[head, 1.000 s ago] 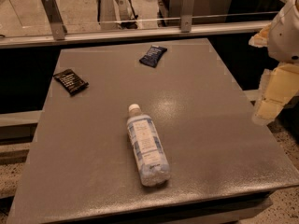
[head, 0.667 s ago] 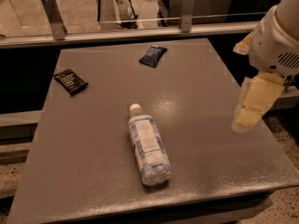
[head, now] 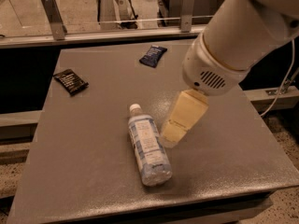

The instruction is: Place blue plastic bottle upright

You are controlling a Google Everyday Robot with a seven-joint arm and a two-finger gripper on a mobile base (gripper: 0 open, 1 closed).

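Note:
The blue plastic bottle (head: 148, 146) lies on its side near the middle front of the grey table (head: 84, 139). Its white cap points toward the back and its base toward the front edge. The pale blue-and-white label faces up. My gripper (head: 174, 135) hangs from the white arm at the upper right and sits just right of the bottle's upper half, well above the tabletop. It holds nothing.
A flat dark snack packet (head: 70, 81) lies at the table's left. A dark blue packet (head: 153, 55) lies at the back centre. A metal rail with posts (head: 52, 21) runs behind the table. The floor drops away at the right edge.
The arm has swung in from the right edge toward the table's middle and lowered, bringing the gripper beside the bottle. The bottle and packets have not moved.

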